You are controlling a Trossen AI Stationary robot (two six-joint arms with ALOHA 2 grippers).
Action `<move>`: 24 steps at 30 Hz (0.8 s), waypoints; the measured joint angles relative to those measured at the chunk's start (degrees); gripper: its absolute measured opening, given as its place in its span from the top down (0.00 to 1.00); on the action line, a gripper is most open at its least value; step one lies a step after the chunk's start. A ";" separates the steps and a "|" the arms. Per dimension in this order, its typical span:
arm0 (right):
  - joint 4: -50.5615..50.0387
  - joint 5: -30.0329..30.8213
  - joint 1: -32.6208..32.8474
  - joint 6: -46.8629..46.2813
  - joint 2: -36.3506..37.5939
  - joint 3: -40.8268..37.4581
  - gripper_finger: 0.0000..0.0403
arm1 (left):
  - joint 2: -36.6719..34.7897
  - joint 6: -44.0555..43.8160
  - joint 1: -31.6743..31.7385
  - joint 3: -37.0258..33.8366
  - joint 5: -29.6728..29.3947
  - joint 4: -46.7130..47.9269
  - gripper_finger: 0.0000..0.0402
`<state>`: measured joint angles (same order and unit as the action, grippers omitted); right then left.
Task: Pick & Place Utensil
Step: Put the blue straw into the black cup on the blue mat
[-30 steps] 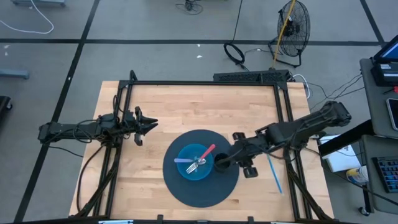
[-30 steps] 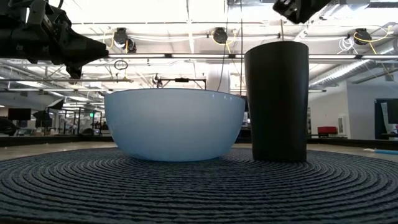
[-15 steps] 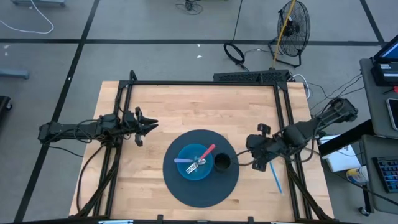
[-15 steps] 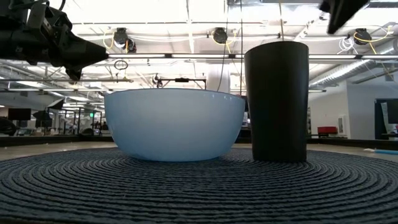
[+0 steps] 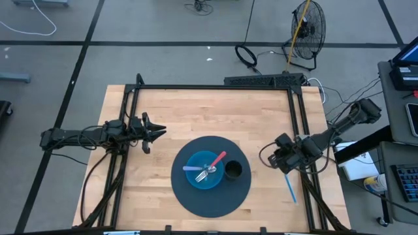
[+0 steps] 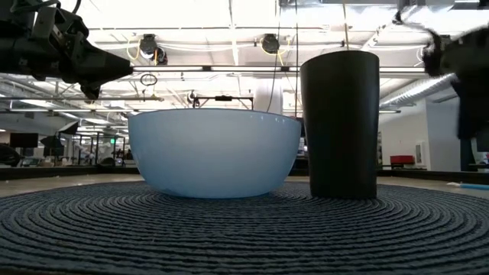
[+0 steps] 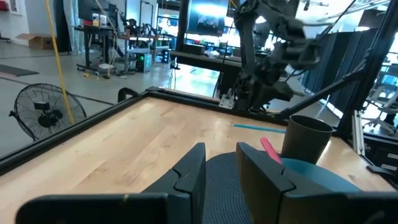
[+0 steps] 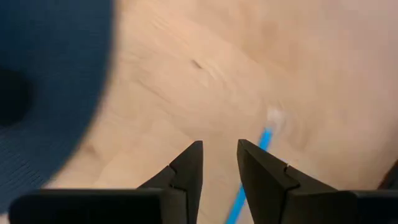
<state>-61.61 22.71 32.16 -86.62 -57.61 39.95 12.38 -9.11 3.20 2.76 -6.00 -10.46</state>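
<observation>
- We see our right gripper (image 5: 282, 158) over bare wood at the right side of the table (image 5: 196, 111), clear of the mat (image 5: 241, 192) and just beside the near end of the blue utensil (image 5: 289, 184).
- Its wrist view shows the fingers (image 8: 186, 165) slightly apart with nothing between them, and the blue utensil (image 8: 249, 180) running under the gap; we judge it is lining up over that piece so the jaws can straddle the thin handle.
- The blue utensil lies flat on the wood near the right frame rail, well apart from the bowl (image 5: 206, 170). It is the one piece left outside, so we take it as the next pick.
- The bowl sits on the round dark mat and already holds a red-handled fork and a purple-handled spoon; their handles lean out over the rim, which keeps them from sliding flat inside.
- A black cup (image 5: 233, 170) stands upright on the mat just beside the bowl, on the side nearer our right arm. We judge that any carry toward the bowl has to pass over or around it without tipping it.
- Our left gripper (image 5: 157, 131) waits over the left half of the table, pointing toward the mat, fingers (image 7: 189, 171) a little apart and empty, kept out of the right arm's way.
- A flat, thin handle on wood is hard to pinch, so we expect a low, square approach.
</observation>
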 joint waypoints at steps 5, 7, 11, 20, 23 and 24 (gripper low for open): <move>5.06 -6.25 -1.05 -4.48 3.25 -6.47 0.79 | -0.02 0.40 0.00 0.00 0.00 0.09 0.77; 6.29 -6.53 -1.65 -4.17 3.52 -7.49 0.80 | 0.00 0.40 0.01 0.00 0.00 0.15 0.77; 6.38 -6.56 -3.13 -2.27 3.59 -7.73 0.80 | 0.00 0.39 0.00 0.00 -0.02 0.48 0.77; 5.93 -6.70 -6.75 0.64 3.57 -7.73 0.79 | 0.00 0.41 0.01 0.00 -0.02 0.48 0.77; 5.87 -6.72 -8.50 0.70 3.23 -7.73 0.79 | -0.02 1.05 0.00 0.00 0.00 0.48 0.77; 5.85 -6.87 -9.15 0.85 2.80 -7.73 0.79 | -0.01 1.06 0.01 0.00 -0.02 0.50 0.77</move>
<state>-55.76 15.84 23.01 -85.77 -54.81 32.23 12.36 -8.05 3.20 2.76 -6.02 -9.96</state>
